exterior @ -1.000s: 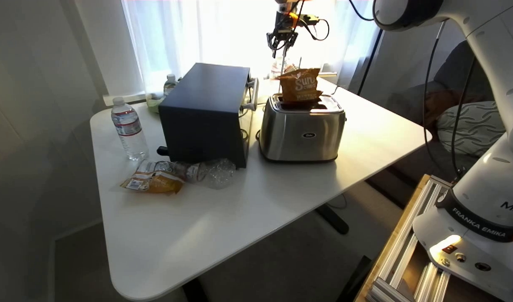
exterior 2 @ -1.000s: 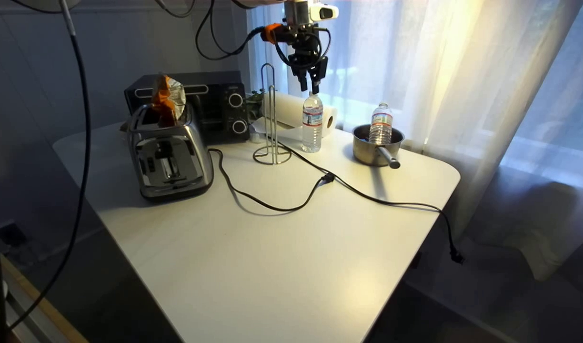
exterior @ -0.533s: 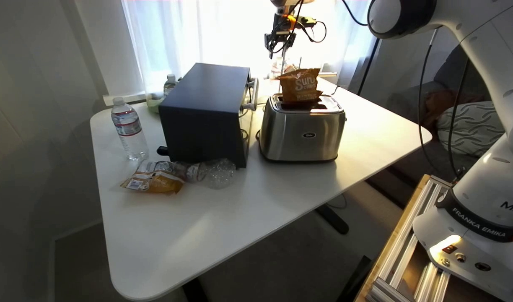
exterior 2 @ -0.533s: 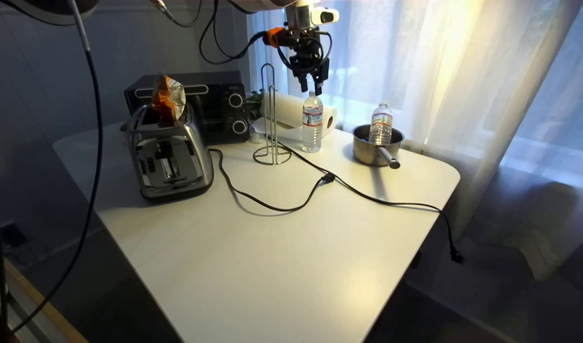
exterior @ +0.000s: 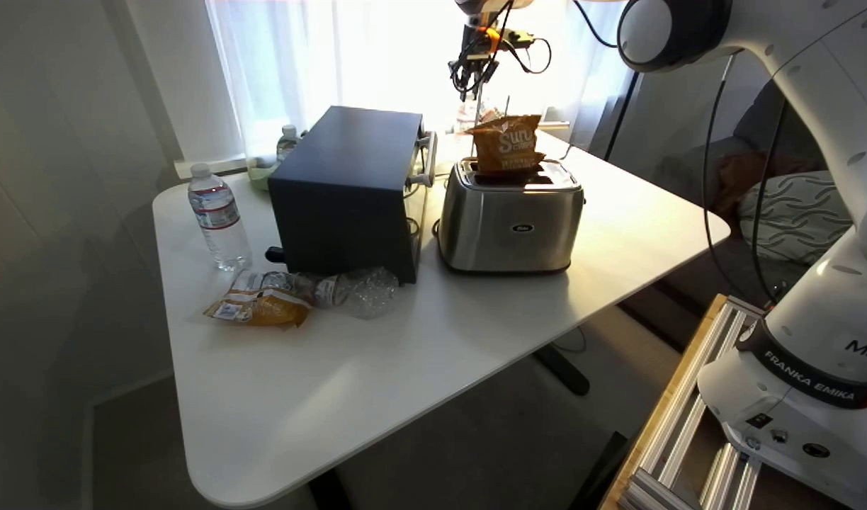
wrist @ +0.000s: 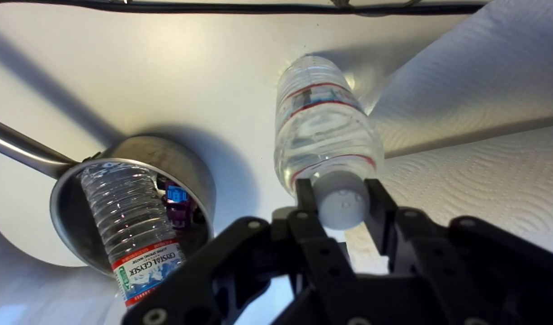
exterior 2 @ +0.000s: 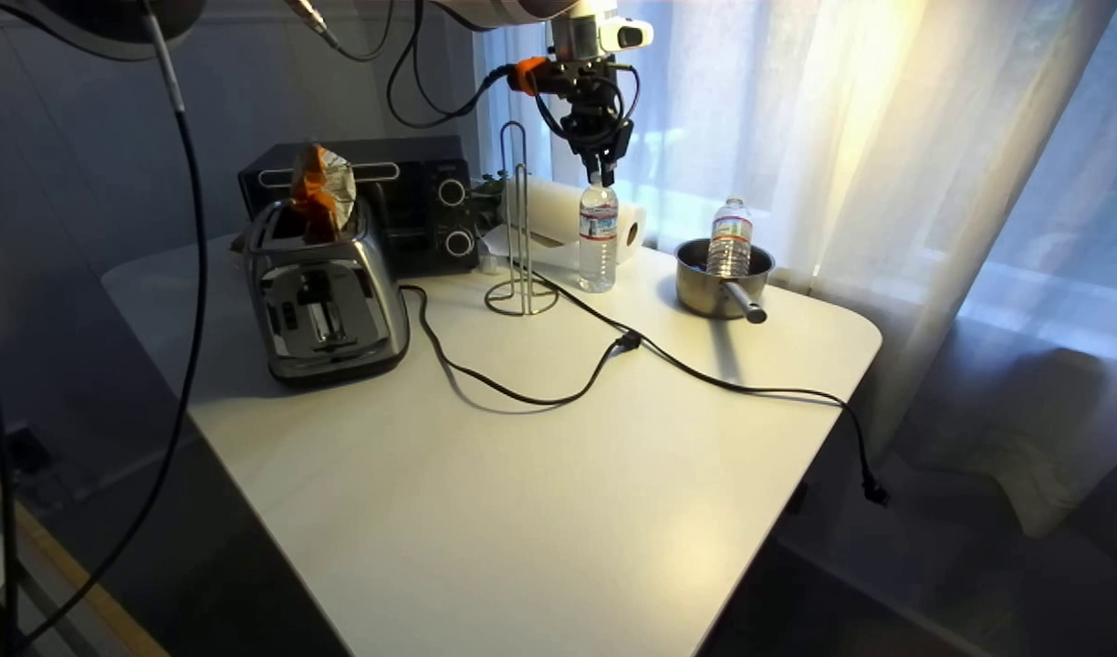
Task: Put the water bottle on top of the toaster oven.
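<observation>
The water bottle [exterior 2: 598, 242], clear with a pale red-edged label and a white cap, stands upright on the table beside the paper towel roll. In the wrist view the bottle [wrist: 326, 122] has its cap between my fingers. My gripper [exterior 2: 600, 179] comes down from above and is shut on the cap; the gripper also shows in the wrist view [wrist: 341, 194]. In an exterior view the gripper [exterior: 470, 88] shows, but the bottle is mostly hidden behind the toaster and bag. The toaster oven [exterior: 355, 149], dark and flat-topped, also shows in an exterior view [exterior 2: 449, 214].
A wire holder [exterior 2: 522, 242] stands between bottle and oven, and a paper towel roll [exterior 2: 554, 210] lies behind. A pot [exterior 2: 700, 292] holds another bottle [exterior 2: 730, 239]. A silver toaster [exterior: 511, 227] holds a chip bag [exterior: 508, 145]. Another bottle [exterior: 217, 216] stands beyond the oven.
My gripper has come down a little onto the bottle's top, and its fingers have closed from wide apart to around the cap. The bottle has not moved.
</observation>
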Robot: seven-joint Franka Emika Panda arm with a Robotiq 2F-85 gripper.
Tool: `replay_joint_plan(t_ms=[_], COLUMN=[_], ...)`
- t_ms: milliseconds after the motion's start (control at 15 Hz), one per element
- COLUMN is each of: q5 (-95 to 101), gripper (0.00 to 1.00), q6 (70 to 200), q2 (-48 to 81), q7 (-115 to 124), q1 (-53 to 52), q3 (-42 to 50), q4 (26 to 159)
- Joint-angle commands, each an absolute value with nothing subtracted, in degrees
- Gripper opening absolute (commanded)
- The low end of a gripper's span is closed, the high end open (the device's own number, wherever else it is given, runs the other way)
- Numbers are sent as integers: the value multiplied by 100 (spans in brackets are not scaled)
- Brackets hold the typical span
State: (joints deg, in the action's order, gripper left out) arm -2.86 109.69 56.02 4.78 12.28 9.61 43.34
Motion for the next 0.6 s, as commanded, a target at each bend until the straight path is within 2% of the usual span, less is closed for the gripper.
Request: replay_joint_plan(t_ms=[0,533], q5=[-423,-453], gripper=[8,9], q6=[10940,11403], q2=[5595,4575], q7=[495,129], q1=[1319,1234], q3=[882,817], q4=[4153,5076])
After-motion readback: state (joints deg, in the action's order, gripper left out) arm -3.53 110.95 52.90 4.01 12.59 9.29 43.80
